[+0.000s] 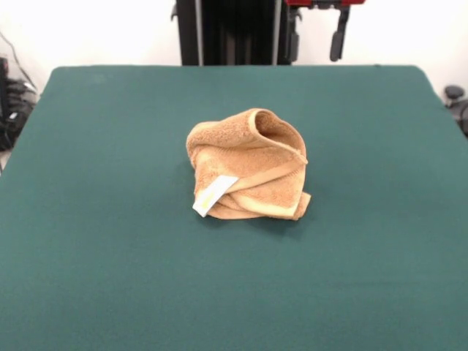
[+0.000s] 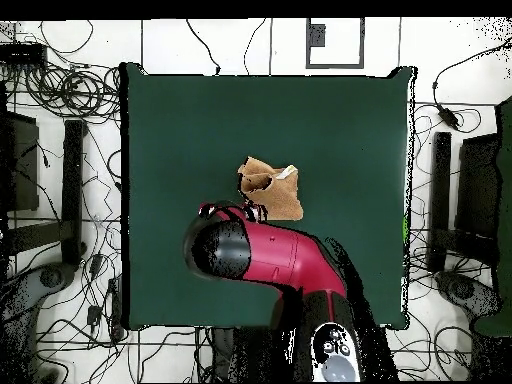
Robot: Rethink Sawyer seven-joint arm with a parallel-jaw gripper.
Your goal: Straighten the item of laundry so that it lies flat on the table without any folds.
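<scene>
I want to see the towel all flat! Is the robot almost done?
Not yet. Nothing looks done: the towel sits bunched in a tall crumpled heap on the green table, its white label poking out at the front. Nothing is in hand; from above, the red arm hangs over the table beside the heap. All the spreading and smoothing is still left.

- a robotics lab
- red and black robot arm (image 2: 285, 258) on a pedestal beside a green-covered counter (image 2: 340, 130)
- cables (image 2: 70, 90) strewn over the white floor (image 2: 240, 45)
- black equipment stands (image 2: 72, 190) alongside
</scene>
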